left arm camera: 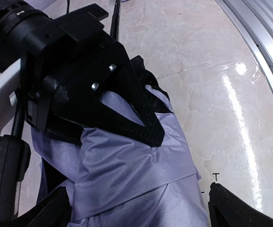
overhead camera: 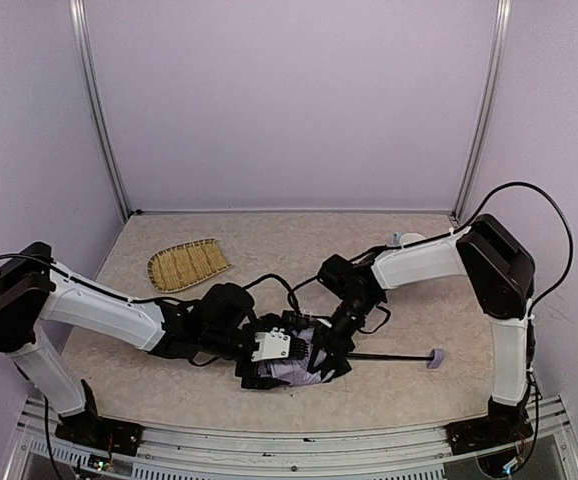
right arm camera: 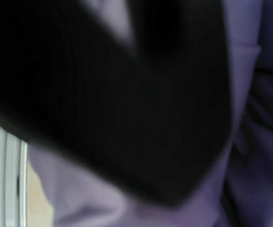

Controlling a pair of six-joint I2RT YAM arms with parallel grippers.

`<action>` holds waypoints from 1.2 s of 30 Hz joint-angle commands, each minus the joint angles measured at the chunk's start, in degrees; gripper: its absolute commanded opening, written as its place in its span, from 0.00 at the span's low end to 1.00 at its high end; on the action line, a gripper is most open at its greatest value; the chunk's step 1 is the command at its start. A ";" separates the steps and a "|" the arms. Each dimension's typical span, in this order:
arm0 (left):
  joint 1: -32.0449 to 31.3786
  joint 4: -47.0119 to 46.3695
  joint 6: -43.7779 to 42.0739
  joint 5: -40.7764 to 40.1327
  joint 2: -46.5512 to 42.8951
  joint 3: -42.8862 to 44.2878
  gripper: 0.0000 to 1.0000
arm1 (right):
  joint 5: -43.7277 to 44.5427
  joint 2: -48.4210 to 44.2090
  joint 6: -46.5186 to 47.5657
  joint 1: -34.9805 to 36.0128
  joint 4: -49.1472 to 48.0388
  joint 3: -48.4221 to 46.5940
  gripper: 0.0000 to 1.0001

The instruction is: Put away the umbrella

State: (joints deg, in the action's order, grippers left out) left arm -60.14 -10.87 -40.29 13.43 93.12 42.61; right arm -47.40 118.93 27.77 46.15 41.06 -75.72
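The umbrella point(overhead camera: 304, 372) lies folded near the table's front, a bundle of lavender fabric point(left arm camera: 127, 175) with black ribs. Its thin black shaft point(overhead camera: 389, 355) runs right to a small lavender handle point(overhead camera: 434, 358). My left gripper point(overhead camera: 291, 362) hovers over the bundle, open wide, its fingers straddling the fabric in the left wrist view point(left arm camera: 141, 210). My right gripper point(overhead camera: 337, 340) comes down from the right, and its black wedge-shaped fingers point(left arm camera: 146, 125) are shut on the bunched fabric. The right wrist view is a blur of black and lavender fabric point(right arm camera: 254, 142).
A woven straw tray point(overhead camera: 187, 264) lies at the back left. A pale rounded object point(overhead camera: 406, 239) peeks out behind the right arm. The metal rail point(left arm camera: 264, 47) of the table's near edge runs close to the umbrella. Cables trail over the table between the arms.
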 commanded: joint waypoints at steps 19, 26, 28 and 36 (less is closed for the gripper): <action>2.54 23.65 7.39 3.43 15.41 12.35 0.44 | 19.43 -24.80 -8.92 -2.29 -23.61 19.53 0.70; 6.41 29.80 10.24 15.27 18.81 17.11 0.39 | 32.87 -43.19 -0.18 3.15 -43.66 36.81 0.74; 7.58 32.15 11.26 18.94 20.31 18.53 0.38 | 38.00 -45.08 4.22 6.93 -47.99 40.43 0.76; 9.44 36.29 12.28 22.23 23.91 21.78 0.36 | 46.84 -32.98 8.58 14.28 -50.36 37.14 0.87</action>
State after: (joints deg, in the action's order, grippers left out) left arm -50.63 15.51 -29.78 35.20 112.71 65.41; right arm -7.16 79.09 33.01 58.54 -5.74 -35.27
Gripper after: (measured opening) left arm 0.384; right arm 0.831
